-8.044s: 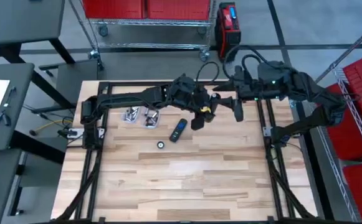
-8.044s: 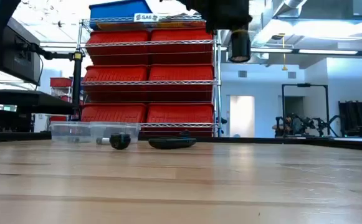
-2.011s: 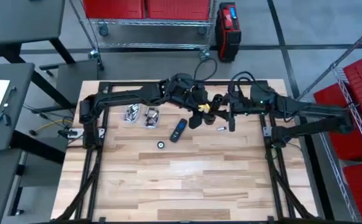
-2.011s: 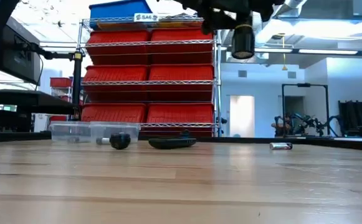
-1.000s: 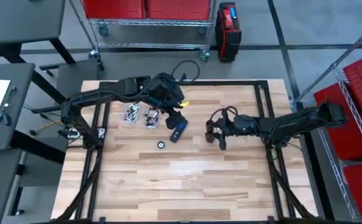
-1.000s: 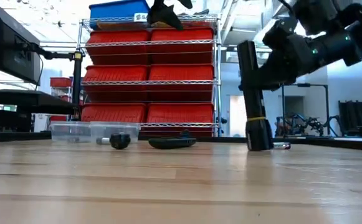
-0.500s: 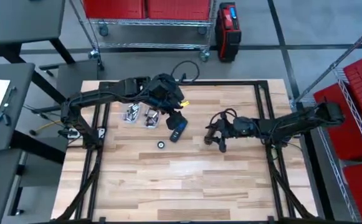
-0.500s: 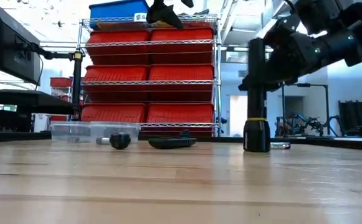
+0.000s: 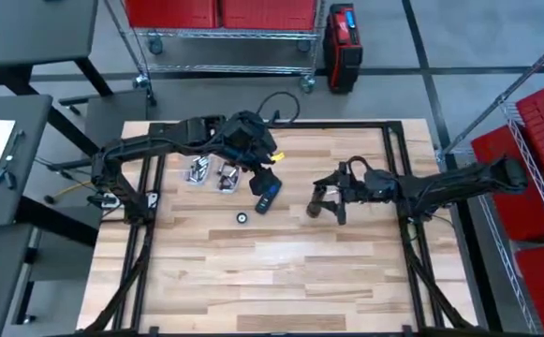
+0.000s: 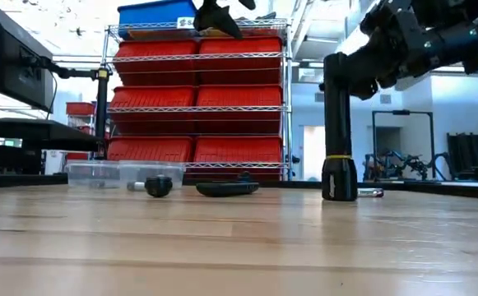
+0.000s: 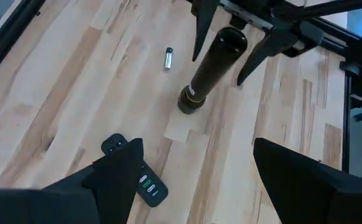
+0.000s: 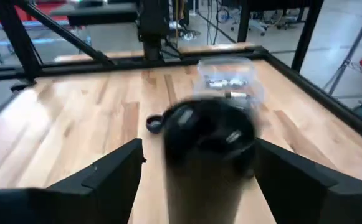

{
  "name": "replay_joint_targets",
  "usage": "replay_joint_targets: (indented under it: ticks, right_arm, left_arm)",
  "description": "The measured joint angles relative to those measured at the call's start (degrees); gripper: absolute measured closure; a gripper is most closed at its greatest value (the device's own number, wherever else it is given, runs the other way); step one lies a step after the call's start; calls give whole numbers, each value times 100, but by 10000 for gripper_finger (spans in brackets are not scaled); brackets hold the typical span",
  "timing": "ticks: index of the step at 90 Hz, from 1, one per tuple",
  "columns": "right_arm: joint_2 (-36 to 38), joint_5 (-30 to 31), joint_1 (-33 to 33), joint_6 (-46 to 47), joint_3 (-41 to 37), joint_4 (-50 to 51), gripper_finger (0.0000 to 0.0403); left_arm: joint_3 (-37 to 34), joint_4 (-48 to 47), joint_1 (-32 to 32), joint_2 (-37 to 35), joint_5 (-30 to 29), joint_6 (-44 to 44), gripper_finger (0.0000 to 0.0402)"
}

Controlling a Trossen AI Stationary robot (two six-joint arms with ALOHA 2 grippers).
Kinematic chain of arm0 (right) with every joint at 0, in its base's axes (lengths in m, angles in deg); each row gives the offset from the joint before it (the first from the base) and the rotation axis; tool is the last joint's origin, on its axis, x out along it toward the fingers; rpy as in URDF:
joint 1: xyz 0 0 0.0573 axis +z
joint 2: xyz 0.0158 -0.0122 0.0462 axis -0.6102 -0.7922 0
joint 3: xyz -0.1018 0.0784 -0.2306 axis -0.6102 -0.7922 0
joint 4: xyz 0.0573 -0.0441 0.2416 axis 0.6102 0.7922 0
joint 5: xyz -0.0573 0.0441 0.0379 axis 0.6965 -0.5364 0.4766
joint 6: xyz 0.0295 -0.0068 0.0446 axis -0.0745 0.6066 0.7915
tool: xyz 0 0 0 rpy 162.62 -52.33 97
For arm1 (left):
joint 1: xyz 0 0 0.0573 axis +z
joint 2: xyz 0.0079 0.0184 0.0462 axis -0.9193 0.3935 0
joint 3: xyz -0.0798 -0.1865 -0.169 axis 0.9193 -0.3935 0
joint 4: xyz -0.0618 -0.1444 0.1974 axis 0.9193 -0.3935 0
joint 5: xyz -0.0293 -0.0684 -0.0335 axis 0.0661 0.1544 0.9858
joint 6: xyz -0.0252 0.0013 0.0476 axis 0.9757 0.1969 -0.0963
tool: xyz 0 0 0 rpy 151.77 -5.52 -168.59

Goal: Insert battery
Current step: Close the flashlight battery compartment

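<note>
**Flashlight upright on the table, right fingers spread around it**

The flashlight (image 10: pixel 338 131) stands upright on the table (image 9: pixel 253 271), right of centre. The right gripper (image 9: pixel 328 204) has its fingers spread wide, one on each side of the flashlight, not touching it. A battery (image 11: pixel 167 58) lies on the wood just beyond the flashlight, apart from it. The left gripper (image 9: pixel 265 180) hangs above the remote (image 9: pixel 269 198), fingers open and holding nothing. Two clear bins (image 9: pixel 211 173) sit left of the remote, and a small black cap (image 9: pixel 242 218) lies nearer, just beside it.
</note>
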State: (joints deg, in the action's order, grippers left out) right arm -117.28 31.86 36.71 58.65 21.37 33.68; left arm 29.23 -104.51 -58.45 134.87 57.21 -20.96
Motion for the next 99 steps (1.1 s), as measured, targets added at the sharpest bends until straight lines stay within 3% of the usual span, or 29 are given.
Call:
replay_joint_targets:
  ticks: [35, 56, 72, 88, 99]
  right_arm:
    - [896, -1, 15, -450, 63, -18, 122]
    - [1009, -1, 18, -604, 1131, 580, 121]
    - [214, -1, 11, -611, 2811, 2443, 121]
    - [-1233, -14, 107, -574, 4555, 3856, 121]
    - [-2373, -25, 169, -516, 5638, 4316, 121]
  left_arm:
    - [0, 12, 0, 0, -129, -149, 118]
    - [195, -294, 0, -151, -484, -122, 118]
    - [677, -1312, 3, -530, -1193, -178, 118]
    - [734, -1732, 19, -1142, -1617, -498, 118]
    - [741, -2069, 31, -1517, -1909, -447, 118]
